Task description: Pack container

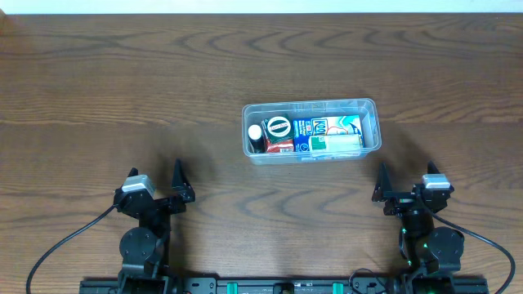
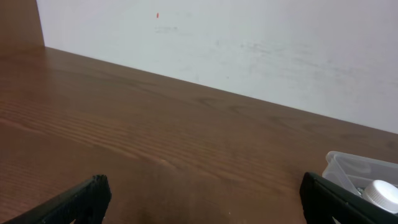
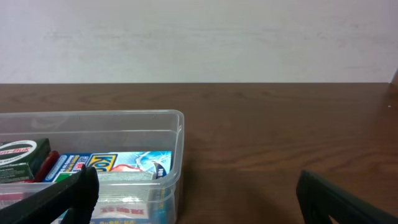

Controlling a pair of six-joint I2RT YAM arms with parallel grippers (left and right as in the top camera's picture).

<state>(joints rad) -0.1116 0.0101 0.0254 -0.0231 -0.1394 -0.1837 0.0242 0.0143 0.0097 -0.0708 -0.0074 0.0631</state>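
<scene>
Container (image 1: 373,122) right of centre in overhead view, mid-height of frame, flat on table (image 1: 122,73), open side up.

Nearest, along bottom of frame: left gripper (image 1: 154,168) lower left, right gripper (image 1: 406,168) lower right. Both with jaws spread wide, nothing between them, nothing touched. Right one near, just below tub's right end. Left one well apart from it, down and to the left.

Next up-frame: tub itself, clear plastic, rounded corners. Long axis left to right across overhead frame, nearly level, right end tipped slightly up-frame. Short walls facing left and right edges of frame.

Inside, left to right: white-capped bottle (image 1: 256,133), green-and-white box (image 1: 278,125), red box (image 1: 282,146) just below it in frame, blue-and-white carton (image 1: 325,125), pale box (image 1: 337,144) along lower wall. None seen poking above rim in right wrist view.

Beyond: bare wood, then white wall (image 3: 199,37) at top.

Judged: packing close to done, no loose item seen outside tub.

For any further move:
- Take right arm, being closer.
- Come in from above and descend straight.
- Set fingers across short axis, clear of rim.
- Avoid side contact likely to slide tub.
</scene>
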